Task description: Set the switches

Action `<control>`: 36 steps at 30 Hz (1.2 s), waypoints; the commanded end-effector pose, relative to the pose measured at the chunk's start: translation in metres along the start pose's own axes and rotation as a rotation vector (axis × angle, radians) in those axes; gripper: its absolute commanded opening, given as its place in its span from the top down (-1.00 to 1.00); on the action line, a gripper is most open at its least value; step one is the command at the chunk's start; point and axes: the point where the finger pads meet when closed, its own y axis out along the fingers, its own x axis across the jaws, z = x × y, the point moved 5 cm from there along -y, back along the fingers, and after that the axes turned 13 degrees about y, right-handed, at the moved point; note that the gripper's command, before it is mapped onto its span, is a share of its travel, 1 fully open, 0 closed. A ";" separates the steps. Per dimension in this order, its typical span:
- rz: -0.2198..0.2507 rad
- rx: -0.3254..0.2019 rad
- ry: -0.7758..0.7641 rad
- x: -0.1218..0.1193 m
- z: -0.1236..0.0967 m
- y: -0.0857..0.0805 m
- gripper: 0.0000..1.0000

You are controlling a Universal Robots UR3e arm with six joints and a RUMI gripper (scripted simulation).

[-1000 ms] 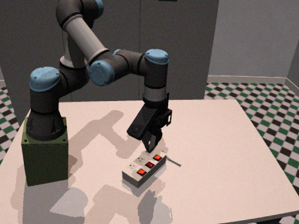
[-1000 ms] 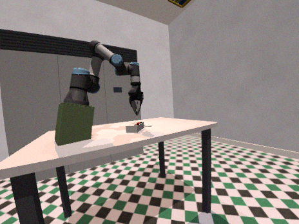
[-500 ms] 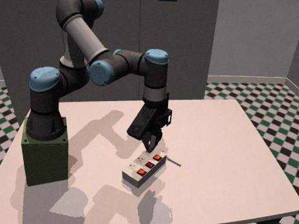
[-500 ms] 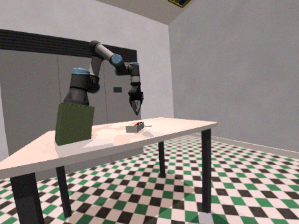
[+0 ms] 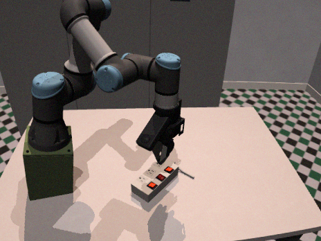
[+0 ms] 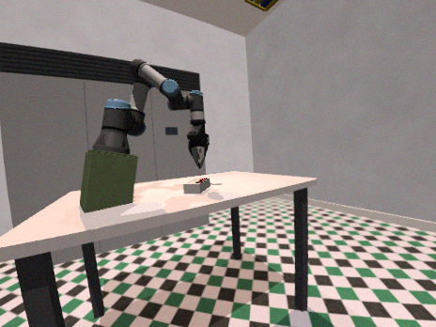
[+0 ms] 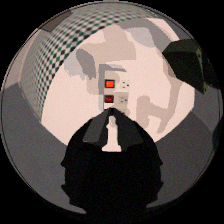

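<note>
The white power strip (image 5: 156, 181) lies right way up on the table, with its short dark cable (image 5: 187, 174) at the far right end. Three rocker switches show red: one by the cable (image 5: 168, 169), the middle one (image 5: 160, 176), and the one farthest from the cable (image 5: 151, 185). My gripper (image 5: 162, 160) is shut and empty. It points down and hovers just above the cable end of the strip. In the wrist view the shut fingers cover the nearest switch; the other two switches (image 7: 109, 83) (image 7: 109, 99) show beyond them. In the exterior view the gripper (image 6: 199, 162) hangs clearly above the strip (image 6: 196, 186).
The arm's green base block (image 5: 48, 166) stands at the table's left side. The table edges run along the front and right (image 5: 294, 163). A checkered floor lies beyond.
</note>
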 end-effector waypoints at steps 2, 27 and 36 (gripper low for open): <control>0.002 -0.001 0.000 -0.001 0.000 0.001 1.00; 0.002 -0.001 0.000 -0.001 0.000 0.022 1.00; 0.002 -0.001 0.000 -0.001 0.000 0.034 1.00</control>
